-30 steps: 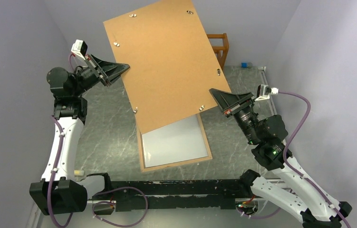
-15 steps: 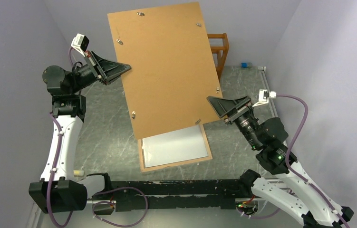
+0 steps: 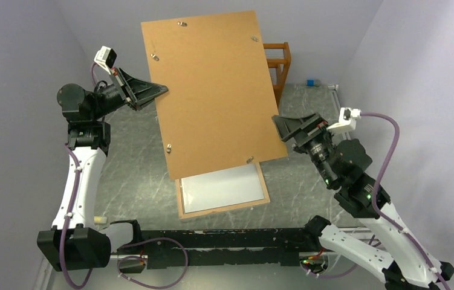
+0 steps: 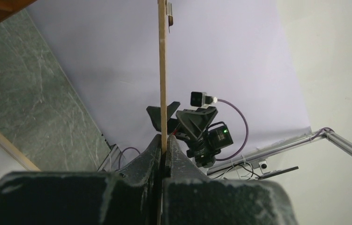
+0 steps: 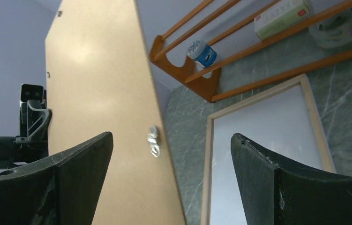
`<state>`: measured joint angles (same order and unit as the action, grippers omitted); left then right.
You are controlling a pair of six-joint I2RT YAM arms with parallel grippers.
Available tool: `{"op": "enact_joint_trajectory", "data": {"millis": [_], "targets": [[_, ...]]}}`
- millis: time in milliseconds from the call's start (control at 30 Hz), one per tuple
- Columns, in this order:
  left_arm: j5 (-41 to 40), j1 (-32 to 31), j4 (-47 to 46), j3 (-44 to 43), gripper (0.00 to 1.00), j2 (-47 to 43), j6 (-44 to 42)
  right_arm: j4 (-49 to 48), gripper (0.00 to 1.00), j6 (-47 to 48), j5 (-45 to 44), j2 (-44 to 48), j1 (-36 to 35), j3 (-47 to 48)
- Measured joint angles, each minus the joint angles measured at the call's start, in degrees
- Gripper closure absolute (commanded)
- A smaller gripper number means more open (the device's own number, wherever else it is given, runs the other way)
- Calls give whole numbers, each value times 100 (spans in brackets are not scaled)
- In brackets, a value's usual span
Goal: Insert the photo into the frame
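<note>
Bright, even, diffuse light; shadows are faint. A pale sheen lies on the board (image 5: 87, 51). The near fingers (image 5: 277, 187) look dark and soft-focused.

Plain pale lilac walls (image 3: 25, 48) all around, lit pretty evenly. The table (image 3: 133, 157) has a grey-green marble-look top. An orange wooden rack (image 3: 280, 57) stands at the far edge, with a small blue thing (image 3: 311, 82) near it.

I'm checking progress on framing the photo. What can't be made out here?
- Top view: far half of the frame, hidden beneath the raised backing board.
- Top view: most of the shelf rack, behind that board.
- All views: whether a photo is inside; only white shows.
</note>
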<state>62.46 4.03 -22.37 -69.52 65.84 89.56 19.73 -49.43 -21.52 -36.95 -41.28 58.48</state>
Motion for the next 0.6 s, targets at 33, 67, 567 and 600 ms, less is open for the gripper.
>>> {"op": "enact_joint_trajectory", "data": {"millis": [33, 67, 567, 600], "targets": [[11, 2, 24, 39, 97, -2, -11, 4, 1, 109, 17, -146, 0, 127], [20, 0, 59, 85, 97, -2, -26, 9, 1, 201, 46, -284, 0, 254], [33, 2, 210, 323, 98, 0, -31, -216, 8, 59, 2830, -2050, 1808, 1060], [39, 2, 208, 323, 98, 0, -31, -337, 11, -57, 3132, -2048, 1969, 942]]}}
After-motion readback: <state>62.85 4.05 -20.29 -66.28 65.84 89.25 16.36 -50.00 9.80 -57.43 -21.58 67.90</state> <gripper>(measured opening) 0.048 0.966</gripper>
